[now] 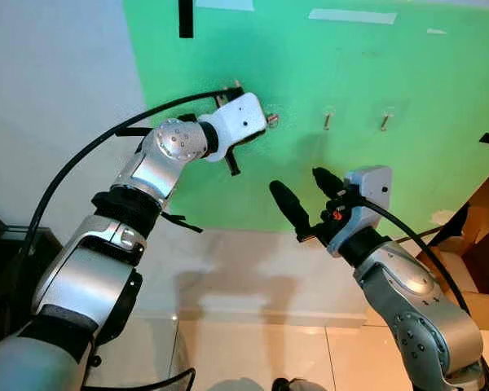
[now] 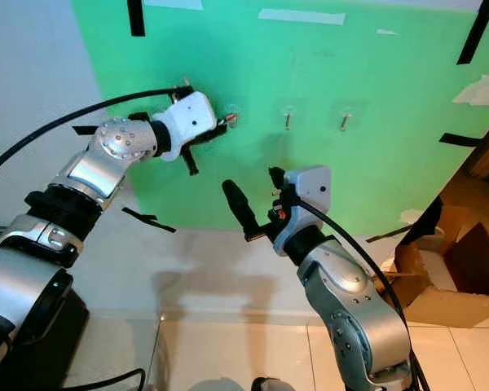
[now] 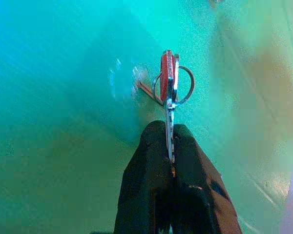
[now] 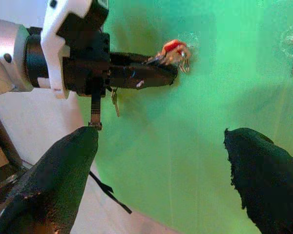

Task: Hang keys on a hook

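A green panel [image 1: 350, 73] on the wall carries three small hooks. My left gripper [image 1: 266, 121] is shut on a bunch of keys [image 3: 168, 73] with a red head and a metal ring [image 3: 184, 84]. It holds them against the leftmost hook [image 3: 145, 89], and the ring lies beside the hook's tip. A small key [image 4: 115, 101] dangles under the black fingers [image 4: 136, 75]. The other two hooks [image 1: 328, 120] [image 1: 385, 121] are bare. My right gripper [image 1: 297, 181] is open, below and to the right of the leftmost hook, holding nothing.
Black tape strips [image 1: 186, 18] hold the green panel's edges. A brown cardboard box [image 2: 460, 261] stands on the floor at the lower right. The grey wall [image 1: 57, 90] is to the left, pale floor tiles [image 1: 253, 350] are below, and a black cable [image 1: 81, 159] arcs over my left arm.
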Robot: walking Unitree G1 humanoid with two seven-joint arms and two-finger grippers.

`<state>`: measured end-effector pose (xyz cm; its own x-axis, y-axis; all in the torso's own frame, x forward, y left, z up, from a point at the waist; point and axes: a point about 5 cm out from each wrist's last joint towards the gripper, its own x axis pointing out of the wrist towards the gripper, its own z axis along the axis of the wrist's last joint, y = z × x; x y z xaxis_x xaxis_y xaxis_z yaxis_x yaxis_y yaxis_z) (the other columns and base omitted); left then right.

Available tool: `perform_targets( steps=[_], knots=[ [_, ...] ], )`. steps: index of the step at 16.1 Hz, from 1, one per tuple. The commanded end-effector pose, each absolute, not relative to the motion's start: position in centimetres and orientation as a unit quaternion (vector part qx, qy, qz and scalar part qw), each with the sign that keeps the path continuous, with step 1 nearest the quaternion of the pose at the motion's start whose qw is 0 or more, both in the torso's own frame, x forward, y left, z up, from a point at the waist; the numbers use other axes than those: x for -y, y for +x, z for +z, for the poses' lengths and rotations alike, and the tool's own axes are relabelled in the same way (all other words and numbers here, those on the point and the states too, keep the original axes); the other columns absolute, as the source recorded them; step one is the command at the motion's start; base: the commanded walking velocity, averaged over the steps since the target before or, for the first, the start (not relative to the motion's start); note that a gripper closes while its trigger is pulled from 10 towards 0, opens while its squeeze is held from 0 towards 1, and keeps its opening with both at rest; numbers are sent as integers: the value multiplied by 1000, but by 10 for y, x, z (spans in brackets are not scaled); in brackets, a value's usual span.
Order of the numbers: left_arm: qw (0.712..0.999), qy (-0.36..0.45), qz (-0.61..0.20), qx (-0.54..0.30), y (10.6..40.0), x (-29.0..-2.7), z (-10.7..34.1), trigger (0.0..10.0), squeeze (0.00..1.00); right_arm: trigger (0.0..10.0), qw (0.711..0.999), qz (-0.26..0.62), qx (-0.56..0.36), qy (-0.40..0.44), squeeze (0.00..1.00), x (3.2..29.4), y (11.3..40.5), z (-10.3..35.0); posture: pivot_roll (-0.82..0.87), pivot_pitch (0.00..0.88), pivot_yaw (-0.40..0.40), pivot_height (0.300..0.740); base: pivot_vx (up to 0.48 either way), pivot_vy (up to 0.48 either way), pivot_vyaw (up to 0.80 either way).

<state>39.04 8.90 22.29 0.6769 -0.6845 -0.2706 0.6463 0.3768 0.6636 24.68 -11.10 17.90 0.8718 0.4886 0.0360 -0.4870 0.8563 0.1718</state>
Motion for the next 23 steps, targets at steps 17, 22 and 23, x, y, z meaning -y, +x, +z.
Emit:
perform_targets(
  steps=[17, 22, 23],
  knots=[
    [790, 407, -457, -46, 372, -113, 198, 10000, 0, 10000, 964, 254, 15, 78, 0, 113, 248, 186, -68, 0, -7, 740, 0, 0, 0],
    [806, 421, -414, -44, 378, -115, 192, 10000, 0, 10000, 965, 252, 14, 75, 0, 113, 248, 186, -67, 0, -11, 740, 0, 0, 0],
    [813, 426, -394, -38, 381, -116, 193, 10000, 0, 10000, 965, 251, 13, 73, 0, 113, 249, 186, -67, 0, -11, 740, 0, 0, 0]
  ],
)
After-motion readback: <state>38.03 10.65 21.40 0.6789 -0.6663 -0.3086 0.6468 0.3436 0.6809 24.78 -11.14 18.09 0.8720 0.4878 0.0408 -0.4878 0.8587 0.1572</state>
